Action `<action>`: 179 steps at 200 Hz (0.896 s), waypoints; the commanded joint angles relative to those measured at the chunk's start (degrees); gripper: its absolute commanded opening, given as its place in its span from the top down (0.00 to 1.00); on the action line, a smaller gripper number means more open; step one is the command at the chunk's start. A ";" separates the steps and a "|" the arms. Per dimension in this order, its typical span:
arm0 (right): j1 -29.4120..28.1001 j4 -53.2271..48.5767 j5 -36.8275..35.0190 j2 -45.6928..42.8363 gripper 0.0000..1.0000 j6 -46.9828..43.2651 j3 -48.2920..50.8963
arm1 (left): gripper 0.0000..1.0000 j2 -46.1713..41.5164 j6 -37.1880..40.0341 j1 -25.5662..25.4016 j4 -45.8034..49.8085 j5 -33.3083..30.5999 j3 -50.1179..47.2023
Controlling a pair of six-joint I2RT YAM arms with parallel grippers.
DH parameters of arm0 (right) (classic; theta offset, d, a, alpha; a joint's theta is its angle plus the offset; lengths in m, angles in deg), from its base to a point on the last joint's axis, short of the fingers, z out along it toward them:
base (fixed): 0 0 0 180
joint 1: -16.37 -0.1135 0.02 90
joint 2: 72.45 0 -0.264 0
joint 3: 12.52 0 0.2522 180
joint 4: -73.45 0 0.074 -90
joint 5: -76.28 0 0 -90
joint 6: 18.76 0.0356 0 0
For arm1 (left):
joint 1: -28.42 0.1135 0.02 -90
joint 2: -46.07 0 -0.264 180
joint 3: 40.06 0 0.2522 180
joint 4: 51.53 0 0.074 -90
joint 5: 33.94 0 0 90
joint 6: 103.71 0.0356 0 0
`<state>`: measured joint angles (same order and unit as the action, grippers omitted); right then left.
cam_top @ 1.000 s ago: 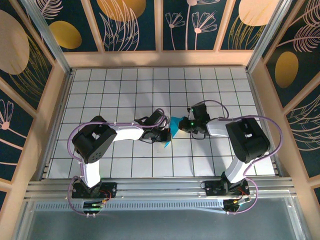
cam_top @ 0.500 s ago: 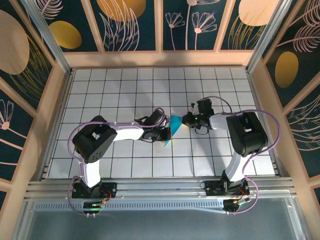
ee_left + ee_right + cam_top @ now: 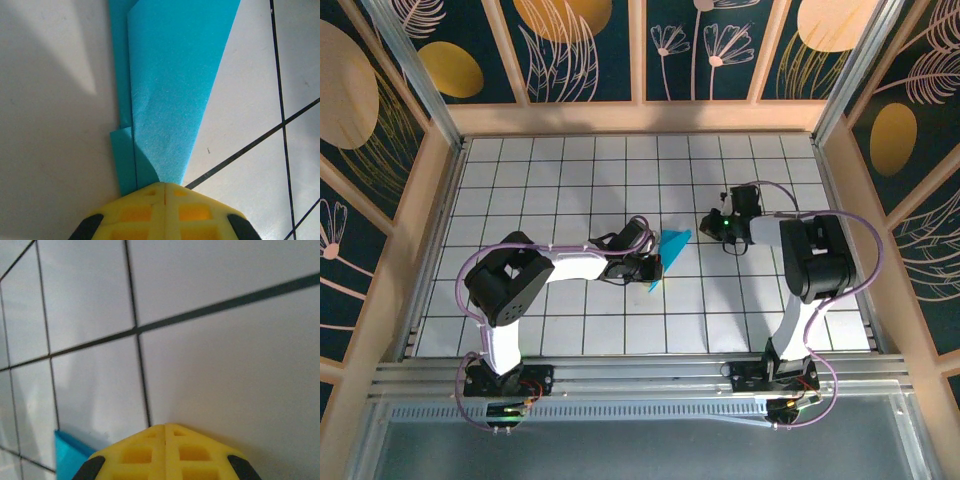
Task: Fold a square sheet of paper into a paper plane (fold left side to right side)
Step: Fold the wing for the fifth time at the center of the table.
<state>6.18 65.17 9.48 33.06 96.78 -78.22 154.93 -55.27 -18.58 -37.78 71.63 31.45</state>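
Left end effector (image 3: 653,268), in the overhead view, sits just left of centre with its closed tips at the lower end of the paper plane (image 3: 673,243), a slim turquoise wedge lying on the white tiled desk (image 3: 570,180) and slanting up towards the right. Right end effector (image 3: 708,222) is right of centre, apart from the paper's upper tip, with a strip of bare tile between them; it looks closed and empty. From the left wrist, the left end effector (image 3: 165,187) shows at the bottom edge, yellow pads pressed together with no gap, meeting the narrow end of the paper plane (image 3: 170,75), which widens towards the top of the frame. Whether the tips pinch that end or merely press it to the desk cannot be told. The layers are not flush: a thin strip and a small flap stick out along the left edge. From the right wrist, the right end effector (image 3: 165,429) is closed on nothing above bare tiles, with a corner of the paper plane (image 3: 70,450) at the lower left. Only one end of the paper appears pinned, so any sideways pull could pivot or slide it across the smooth desk, and the offset layers could spring apart or take a crooked crease. Too much downward force at the tip could crumple the thin paper.
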 commanded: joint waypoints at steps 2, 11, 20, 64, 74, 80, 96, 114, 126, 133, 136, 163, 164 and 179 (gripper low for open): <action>0.80 -3.75 -3.96 -4.40 1.00 -2.06 -1.76 | 1.00 2.67 0.27 0.36 11.26 -2.65 -2.40; 0.66 -4.37 -3.34 -6.15 1.00 -1.95 -1.33 | 1.00 2.67 0.41 0.33 11.34 -2.72 -2.34; 0.12 -4.41 -2.30 -8.12 1.00 -1.32 -0.13 | 1.00 2.61 0.40 0.36 11.35 -2.83 -2.37; -7.52 0.71 2.45 -17.18 1.00 7.73 10.33 | 1.00 2.24 0.25 0.34 11.28 -3.03 -2.37; -9.55 2.84 3.03 -18.36 1.00 10.57 12.60 | 1.00 2.24 0.25 0.31 11.26 -2.94 -2.35; -10.66 4.30 3.35 -18.81 1.00 12.08 13.78 | 1.00 2.23 0.29 0.33 11.26 -2.83 -2.34; -12.91 6.78 4.28 -18.97 1.00 14.80 15.66 | 1.00 2.19 0.37 0.35 11.46 -2.65 -2.38; -15.06 7.97 4.27 -17.86 1.00 16.37 16.00 | 1.00 2.06 0.41 0.33 11.52 -2.64 -2.39; -16.12 8.77 4.35 -16.60 1.00 17.01 15.84 | 1.00 2.04 0.40 0.33 11.53 -2.73 -2.34; -16.54 9.14 4.48 -15.76 1.00 17.34 15.61 | 1.00 2.00 0.40 0.25 11.61 -2.65 -2.35; -16.79 9.26 4.48 -15.38 1.00 17.42 15.43 | 1.00 2.05 0.38 0.31 11.61 -2.65 -2.33; -17.73 10.16 5.31 -12.03 1.00 17.70 13.72 | 1.00 2.06 0.21 0.25 11.48 -2.65 -2.36; -17.74 10.16 5.34 -11.97 1.00 17.66 13.63 | 1.00 2.06 0.23 0.25 11.46 -2.65 -2.33; -18.46 9.92 5.37 -10.28 1.00 17.44 12.22 | 1.00 1.98 0.21 0.25 11.63 -2.65 -0.72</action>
<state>-11.15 73.08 13.85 20.49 113.17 -63.32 154.89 -55.29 -18.58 -37.65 71.61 31.54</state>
